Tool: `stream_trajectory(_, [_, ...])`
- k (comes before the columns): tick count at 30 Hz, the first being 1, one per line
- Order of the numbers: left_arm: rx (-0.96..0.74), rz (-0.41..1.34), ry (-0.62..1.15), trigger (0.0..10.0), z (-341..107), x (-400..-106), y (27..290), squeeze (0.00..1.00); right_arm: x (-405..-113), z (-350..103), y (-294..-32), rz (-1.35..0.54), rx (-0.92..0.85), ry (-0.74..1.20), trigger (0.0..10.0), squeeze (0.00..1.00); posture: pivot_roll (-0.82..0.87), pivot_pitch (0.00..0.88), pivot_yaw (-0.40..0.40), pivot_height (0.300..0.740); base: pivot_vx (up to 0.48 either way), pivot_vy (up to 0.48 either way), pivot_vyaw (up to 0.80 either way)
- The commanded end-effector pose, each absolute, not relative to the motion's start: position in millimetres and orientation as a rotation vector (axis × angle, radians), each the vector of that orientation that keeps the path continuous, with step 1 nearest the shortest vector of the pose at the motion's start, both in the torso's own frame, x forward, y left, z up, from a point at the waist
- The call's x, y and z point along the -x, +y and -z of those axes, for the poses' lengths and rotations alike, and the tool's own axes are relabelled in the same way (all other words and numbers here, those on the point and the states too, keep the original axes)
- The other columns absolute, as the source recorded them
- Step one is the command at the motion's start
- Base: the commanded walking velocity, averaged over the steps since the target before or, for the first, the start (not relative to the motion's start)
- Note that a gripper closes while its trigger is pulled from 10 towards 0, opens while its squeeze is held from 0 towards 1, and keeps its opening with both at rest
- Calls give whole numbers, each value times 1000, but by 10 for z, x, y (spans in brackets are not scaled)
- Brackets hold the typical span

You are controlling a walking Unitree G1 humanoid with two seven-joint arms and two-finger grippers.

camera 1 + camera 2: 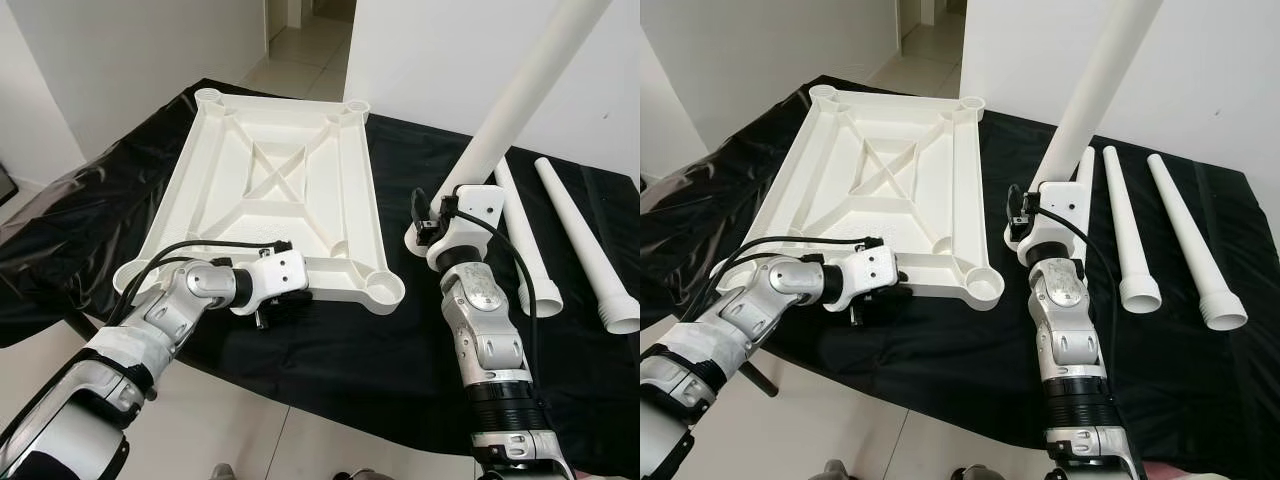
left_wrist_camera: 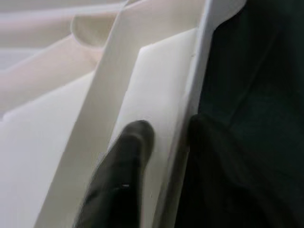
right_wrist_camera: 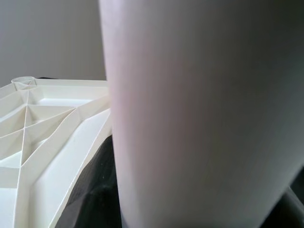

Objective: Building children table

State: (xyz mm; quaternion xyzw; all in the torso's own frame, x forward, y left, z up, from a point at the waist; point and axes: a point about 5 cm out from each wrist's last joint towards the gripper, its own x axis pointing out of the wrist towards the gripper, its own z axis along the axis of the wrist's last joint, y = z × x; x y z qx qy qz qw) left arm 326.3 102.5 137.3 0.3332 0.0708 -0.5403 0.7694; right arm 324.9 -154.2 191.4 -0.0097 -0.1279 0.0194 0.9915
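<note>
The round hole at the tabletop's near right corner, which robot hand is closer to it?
Right, I think, though it is close. The right gripper, holding a tilted leg, sits just beside the socket. The left gripper grips the tabletop rim further along the near edge.

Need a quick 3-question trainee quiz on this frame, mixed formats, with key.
1. True or false: the tabletop lies underside up, ribs showing, on the black sheet.
2. How many table legs lie loose on the sheet at the robot's right?
3. Multiple choice: the left gripper is at
A. the tabletop's far edge
B. the tabletop's near edge
C. a loose leg

Key:
1. True.
2. Three loose legs, beside the held leg that the right gripper keeps tilted upward.
3. B; in the wrist view one finger rests inside the rim, the other outside it.
</note>
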Motion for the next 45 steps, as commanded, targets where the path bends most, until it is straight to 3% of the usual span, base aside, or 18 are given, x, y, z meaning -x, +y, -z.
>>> stream_trajectory(1, [-672, 1212, 159, 10000, -1366, -3208, 984, 1000, -3244, -1854, -1520, -58, 2, -225, 10000, 0, 56, 37, -49, 740, 0, 0, 0])
stream_trajectory(5, [-633, 1256, 117, 10000, -1410, -3149, 885, 1000, -3242, -1827, -1495, -86, 0, -203, 10000, 0, 55, 39, -51, 740, 0, 0, 0])
stream_trajectory(6, [-606, 1259, 94, 10000, -1455, -3138, 849, 0, -3240, -1822, -1469, -107, 9, -195, 10000, 0, 54, 43, -53, 740, 0, 0, 0])
stream_trajectory(10, [-519, 1250, 32, 10000, -1594, -3119, 778, 0, -3236, -1801, -1436, -119, 24, -164, 10000, 0, 54, 45, -53, 740, 0, 0, 0])
stream_trajectory(18, [-277, 1066, -104, 10000, -1892, -3162, 697, 0, -3181, -1764, -1425, -154, 105, -175, 10000, 0, 55, 59, -61, 740, 0, 0, 0])
stream_trajectory(45, [-212, 1068, -17, 10000, -1654, -2817, 674, 0, -2880, -1619, -1369, -298, 89, -132, 10000, 0, 58, 74, -77, 740, 0, 0, 0])
